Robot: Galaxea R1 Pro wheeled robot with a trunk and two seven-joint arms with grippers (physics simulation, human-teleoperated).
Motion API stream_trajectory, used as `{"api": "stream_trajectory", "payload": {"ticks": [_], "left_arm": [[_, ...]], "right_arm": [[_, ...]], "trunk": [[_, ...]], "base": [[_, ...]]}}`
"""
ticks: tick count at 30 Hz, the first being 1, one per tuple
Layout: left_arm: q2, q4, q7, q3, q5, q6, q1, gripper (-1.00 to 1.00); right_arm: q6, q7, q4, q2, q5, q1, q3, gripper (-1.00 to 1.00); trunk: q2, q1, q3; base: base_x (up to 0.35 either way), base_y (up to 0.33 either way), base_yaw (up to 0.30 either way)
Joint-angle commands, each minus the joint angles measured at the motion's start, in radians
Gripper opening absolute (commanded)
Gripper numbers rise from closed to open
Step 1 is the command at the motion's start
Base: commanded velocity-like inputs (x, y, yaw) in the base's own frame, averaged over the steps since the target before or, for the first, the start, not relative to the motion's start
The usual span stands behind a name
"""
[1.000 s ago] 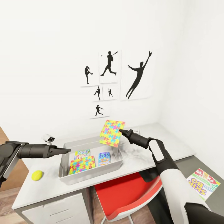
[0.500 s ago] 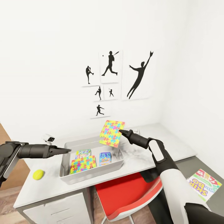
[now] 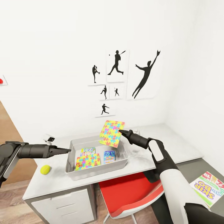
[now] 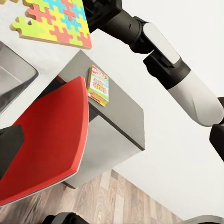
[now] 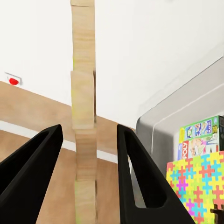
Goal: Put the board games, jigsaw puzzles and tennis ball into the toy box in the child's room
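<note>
My right gripper (image 3: 119, 132), centre frame, pinches the flat multicoloured jigsaw puzzle box (image 3: 112, 133) on edge above the light grey open toy box (image 3: 97, 158); I should lower it flat before releasing, left gripper (image 3: 69, 150) wide open.

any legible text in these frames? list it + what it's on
"SKIP BO": flat game box on the dark desk top, upside down in the head view.
"POLY": tail of a longer title, on a game box in the toy box, right wrist view.
Other lids in the box: print too small to read.
Posters: silhouettes, no text.
</note>
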Motion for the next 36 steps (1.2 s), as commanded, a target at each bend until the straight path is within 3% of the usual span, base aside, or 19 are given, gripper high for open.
{"api": "stream_trajectory", "payload": {"ticks": [1, 26, 29, 30, 36], "left_arm": [[0.001, 0.0, -0.004, -0.002, 0.001, 0.011, -0.001, 1.0], [0.001, 0.013, -0.004, 0.001, 0.003, 0.01, -0.001, 1.0], [0.001, 0.022, -0.004, 0.017, 0.002, 0.009, -0.001, 1.0], [0.001, 0.028, -0.004, 0.048, 0.0, 0.008, -0.001, 1.0], [0.001, 0.032, -0.004, 0.055, 0.0, 0.008, -0.001, 1.0]], "right_arm": [[0.007, 0.003, 0.0, 0.001, 0.002, -0.001, -0.005, -1.0], [0.005, 0.002, 0.004, 0.001, 0.002, -0.001, -0.003, -1.0], [0.005, 0.002, 0.004, 0.001, 0.002, -0.001, -0.004, -1.0], [0.006, 0.002, 0.004, 0.001, 0.002, -0.001, -0.004, -1.0], [0.006, 0.002, 0.003, 0.001, 0.004, -0.001, -0.004, -1.0]], "trunk": [[-0.002, 0.001, -0.002], [-0.002, 0.001, -0.031], [-0.002, 0.001, -0.032], [-0.002, 0.001, -0.032], [-0.002, 0.001, -0.032]], "base": [[0.0, 0.017, 0.001], [-0.004, 0.131, 0.066], [0.174, 0.099, 0.026], [0.026, 0.012, 0.003], [0.006, 0.004, 0.001]]}}
